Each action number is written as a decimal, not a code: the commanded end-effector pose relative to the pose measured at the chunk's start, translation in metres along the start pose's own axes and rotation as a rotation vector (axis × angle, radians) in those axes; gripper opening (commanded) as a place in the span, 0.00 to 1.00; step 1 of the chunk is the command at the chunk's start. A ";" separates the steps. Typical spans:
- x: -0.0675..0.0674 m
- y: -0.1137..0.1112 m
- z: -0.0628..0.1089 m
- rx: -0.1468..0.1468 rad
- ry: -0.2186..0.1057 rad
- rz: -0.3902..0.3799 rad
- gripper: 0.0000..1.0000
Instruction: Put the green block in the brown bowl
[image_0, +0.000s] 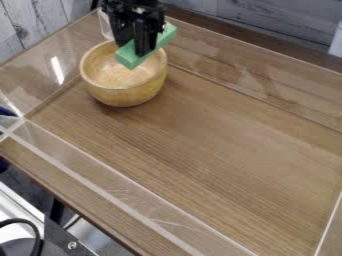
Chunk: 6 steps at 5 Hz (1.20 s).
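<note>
Green block (144, 45) hangs pinched in the gripper (138, 38), directly beneath its fingertips and tilted, one end reaching out past the bowl's far rim. The brown bowl (124, 97) sits under and slightly nearer the camera than the fingers. To place it well, bring the gripper toward the bowl's middle, lower until the block is inside the walls, then part the fingers gently.

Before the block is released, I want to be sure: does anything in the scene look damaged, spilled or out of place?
Nothing stands out. The gripper holds the green block at a slant over the brown bowl, which sits upright. I see no spill or damage.
</note>
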<state>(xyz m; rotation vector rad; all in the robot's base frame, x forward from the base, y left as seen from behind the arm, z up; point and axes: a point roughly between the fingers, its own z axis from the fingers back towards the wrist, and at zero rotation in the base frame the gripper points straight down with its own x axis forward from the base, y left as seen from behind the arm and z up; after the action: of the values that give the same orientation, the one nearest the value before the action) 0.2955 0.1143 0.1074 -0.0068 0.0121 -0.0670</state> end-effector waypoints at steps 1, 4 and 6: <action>0.001 0.018 0.003 0.011 -0.044 -0.016 0.00; -0.013 0.053 -0.018 -0.076 -0.101 -0.050 0.00; -0.017 0.057 -0.026 -0.072 -0.113 -0.100 0.00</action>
<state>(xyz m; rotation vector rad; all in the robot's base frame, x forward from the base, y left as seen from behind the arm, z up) 0.2739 0.1658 0.0626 -0.1295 -0.0443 -0.1590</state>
